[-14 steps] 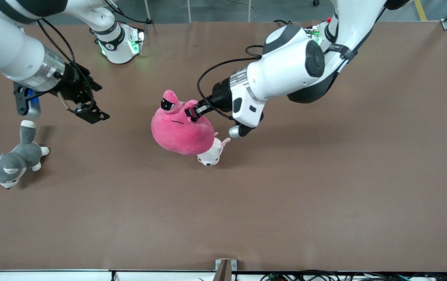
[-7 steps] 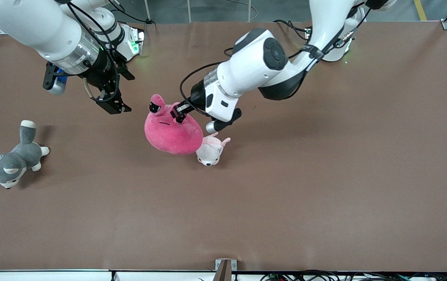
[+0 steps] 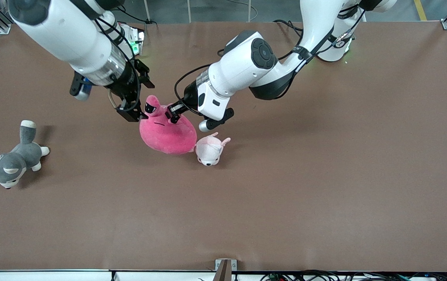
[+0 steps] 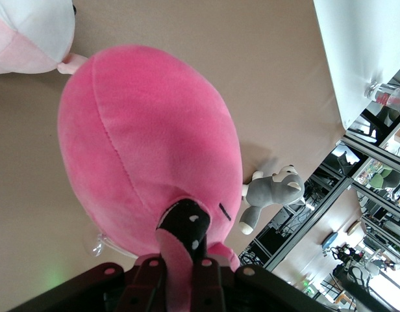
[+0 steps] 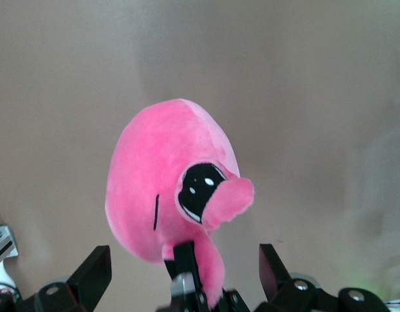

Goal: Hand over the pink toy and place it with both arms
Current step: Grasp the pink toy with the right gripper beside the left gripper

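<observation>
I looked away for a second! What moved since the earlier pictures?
The right gripper swung in from the grey dog's end, open, right up to the pink toy. The left gripper carried the toy toward it, still clamped. The grey dog and small pale plush stayed put.

left pincer (image 4: 178,286) clamping pink toy (image 4: 148,149) (eye stalk)

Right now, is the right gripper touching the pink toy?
Apart. In the right wrist view, the right gripper stands open with bare gaps around the pink toy, which hangs from the left gripper shut on its eye stalk.
</observation>
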`<state>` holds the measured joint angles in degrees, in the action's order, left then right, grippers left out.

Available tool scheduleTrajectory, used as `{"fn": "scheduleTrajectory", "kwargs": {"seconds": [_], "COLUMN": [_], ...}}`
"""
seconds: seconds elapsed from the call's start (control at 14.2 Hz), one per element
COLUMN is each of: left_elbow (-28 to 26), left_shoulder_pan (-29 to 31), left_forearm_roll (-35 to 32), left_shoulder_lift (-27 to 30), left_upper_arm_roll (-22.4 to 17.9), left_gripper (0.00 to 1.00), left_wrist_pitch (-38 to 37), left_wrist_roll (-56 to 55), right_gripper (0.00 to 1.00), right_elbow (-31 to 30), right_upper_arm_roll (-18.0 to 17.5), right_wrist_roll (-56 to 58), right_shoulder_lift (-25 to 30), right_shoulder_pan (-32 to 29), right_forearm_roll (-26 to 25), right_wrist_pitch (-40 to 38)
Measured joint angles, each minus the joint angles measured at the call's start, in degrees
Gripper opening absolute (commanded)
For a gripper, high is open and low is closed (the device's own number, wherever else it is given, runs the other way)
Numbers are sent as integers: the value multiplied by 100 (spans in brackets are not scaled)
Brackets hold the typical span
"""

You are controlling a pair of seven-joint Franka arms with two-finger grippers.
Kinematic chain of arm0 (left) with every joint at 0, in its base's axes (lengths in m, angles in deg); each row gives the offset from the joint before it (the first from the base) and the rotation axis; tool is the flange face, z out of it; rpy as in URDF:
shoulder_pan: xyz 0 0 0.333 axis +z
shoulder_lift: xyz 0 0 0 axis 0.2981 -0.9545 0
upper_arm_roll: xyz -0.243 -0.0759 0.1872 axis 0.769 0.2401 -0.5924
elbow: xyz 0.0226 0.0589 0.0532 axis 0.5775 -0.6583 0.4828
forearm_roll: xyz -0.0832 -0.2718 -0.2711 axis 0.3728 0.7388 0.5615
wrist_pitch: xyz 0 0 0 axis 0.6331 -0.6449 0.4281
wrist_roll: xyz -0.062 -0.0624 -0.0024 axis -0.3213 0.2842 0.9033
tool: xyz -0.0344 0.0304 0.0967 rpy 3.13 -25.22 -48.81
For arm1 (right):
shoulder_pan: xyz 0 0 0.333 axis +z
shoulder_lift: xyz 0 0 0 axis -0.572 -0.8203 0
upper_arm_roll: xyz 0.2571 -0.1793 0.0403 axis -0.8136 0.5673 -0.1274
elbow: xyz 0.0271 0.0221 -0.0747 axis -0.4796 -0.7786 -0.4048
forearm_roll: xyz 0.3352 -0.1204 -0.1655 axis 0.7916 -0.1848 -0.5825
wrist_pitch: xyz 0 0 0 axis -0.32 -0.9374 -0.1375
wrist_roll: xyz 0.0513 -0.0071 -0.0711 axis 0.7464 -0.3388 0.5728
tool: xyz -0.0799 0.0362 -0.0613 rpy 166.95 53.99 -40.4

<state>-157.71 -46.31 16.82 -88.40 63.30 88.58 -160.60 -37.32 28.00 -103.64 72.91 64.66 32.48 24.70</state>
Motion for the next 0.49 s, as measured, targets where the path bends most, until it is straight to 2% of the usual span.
{"fn": "scheduleTrajectory", "kwargs": {"seconds": [0.49], "left_elbow": [10], "left_shoulder_pan": [2], "left_forearm_roll": [0], "left_shoulder_lift": [0], "left_upper_arm_roll": [-6], "left_gripper": [0], "left_wrist_pitch": [0], "left_wrist_roll": [-36], "right_gripper": [99], "right_elbow": [-415], "right_upper_arm_roll": [12], "right_wrist_roll": [-61], "right_shoulder_lift": [-70], "right_shoulder_pan": [57], "right_forearm_roll": [0], "right_wrist_pitch": [164]}}
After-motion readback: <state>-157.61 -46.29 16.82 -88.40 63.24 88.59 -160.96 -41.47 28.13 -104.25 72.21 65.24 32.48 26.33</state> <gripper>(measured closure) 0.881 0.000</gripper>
